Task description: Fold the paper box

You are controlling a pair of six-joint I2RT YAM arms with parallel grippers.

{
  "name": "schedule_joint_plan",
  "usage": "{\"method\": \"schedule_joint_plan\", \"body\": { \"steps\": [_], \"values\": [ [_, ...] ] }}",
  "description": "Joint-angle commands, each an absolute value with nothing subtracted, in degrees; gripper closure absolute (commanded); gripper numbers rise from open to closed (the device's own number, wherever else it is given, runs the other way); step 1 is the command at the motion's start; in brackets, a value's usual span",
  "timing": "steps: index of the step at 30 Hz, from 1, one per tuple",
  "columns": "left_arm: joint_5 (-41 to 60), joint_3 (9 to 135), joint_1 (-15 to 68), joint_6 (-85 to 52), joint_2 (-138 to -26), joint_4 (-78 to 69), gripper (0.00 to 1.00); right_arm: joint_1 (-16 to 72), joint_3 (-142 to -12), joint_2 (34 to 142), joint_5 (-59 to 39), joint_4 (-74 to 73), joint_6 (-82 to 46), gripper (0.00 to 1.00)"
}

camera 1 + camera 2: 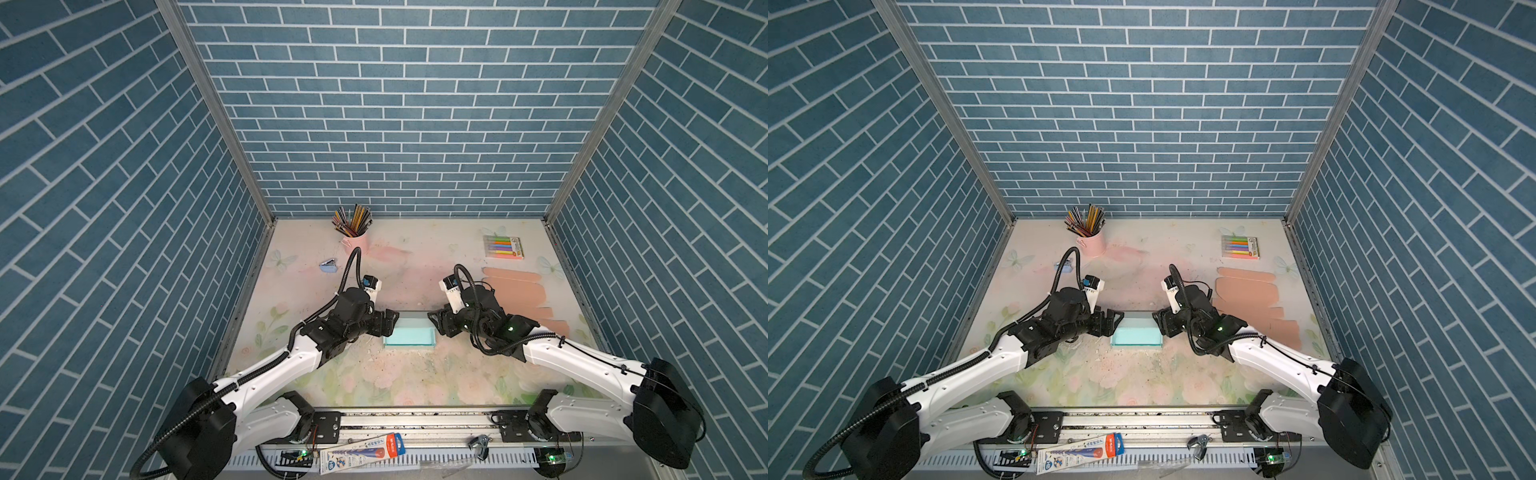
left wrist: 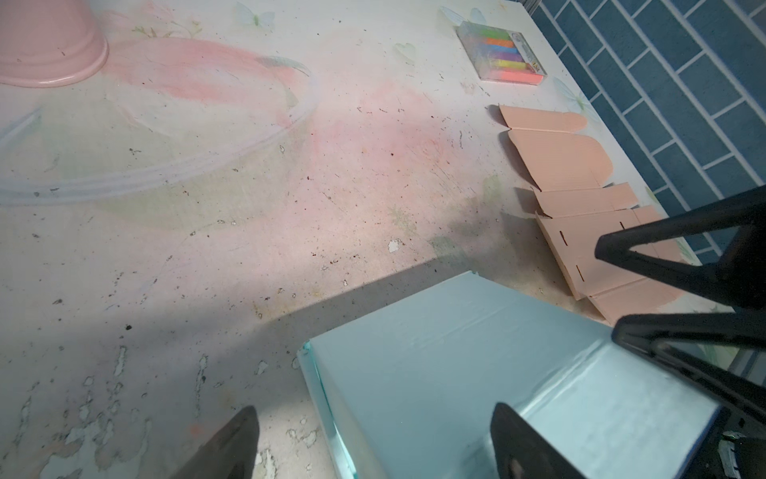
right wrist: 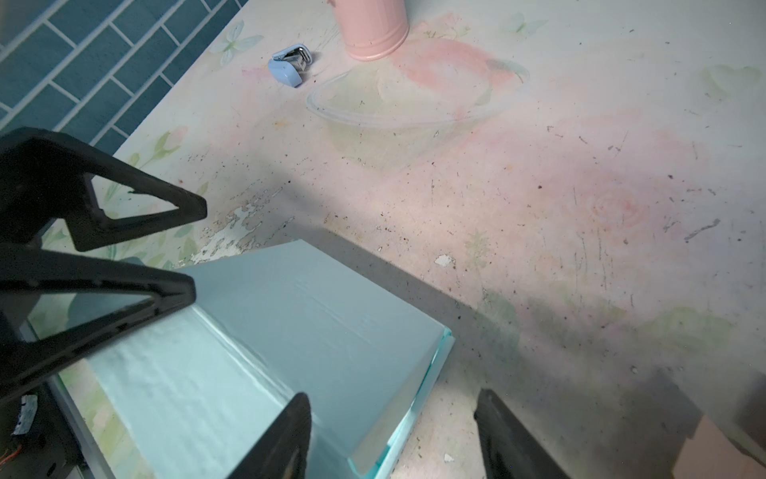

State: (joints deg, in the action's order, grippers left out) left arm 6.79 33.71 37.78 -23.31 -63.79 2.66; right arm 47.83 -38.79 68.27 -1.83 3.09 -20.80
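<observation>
1. The pale blue paper box (image 1: 409,335) sits mid-table, nearer the front edge of the floral table (image 1: 374,382), with its top panel folded over.
2. The left gripper (image 1: 393,322) is spread wide and empty at the box's left end. The right gripper (image 1: 434,323) is parted at the right end, grasping nothing.
3. My judgement is that both ends should be pressed inward evenly so nothing skews.
4. The left wrist view shows the flat peach cardboard blank (image 2: 559,161) at the right edge. The right wrist view instead shows the small blue stapler (image 3: 290,66) near the left edge.

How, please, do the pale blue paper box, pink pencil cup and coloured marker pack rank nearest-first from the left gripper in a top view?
1. Pale blue paper box: centre.
2. Pink pencil cup: back left.
3. Coloured marker pack: back right.
</observation>
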Motion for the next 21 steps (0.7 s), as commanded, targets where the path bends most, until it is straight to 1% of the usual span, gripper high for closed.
{"method": "schedule_joint_plan", "body": {
  "steps": [1,21],
  "values": [
    [7.13,32.13,37.36,-23.86,-62.67,1.69,0.12,47.61,-37.94,68.69,-3.55,2.26,-22.59,0.36],
    [9.47,27.25,37.38,-25.79,-62.80,-1.27,0.12,47.70,-32.70,66.84,-3.93,0.56,-25.40,0.38]
  ]
}}
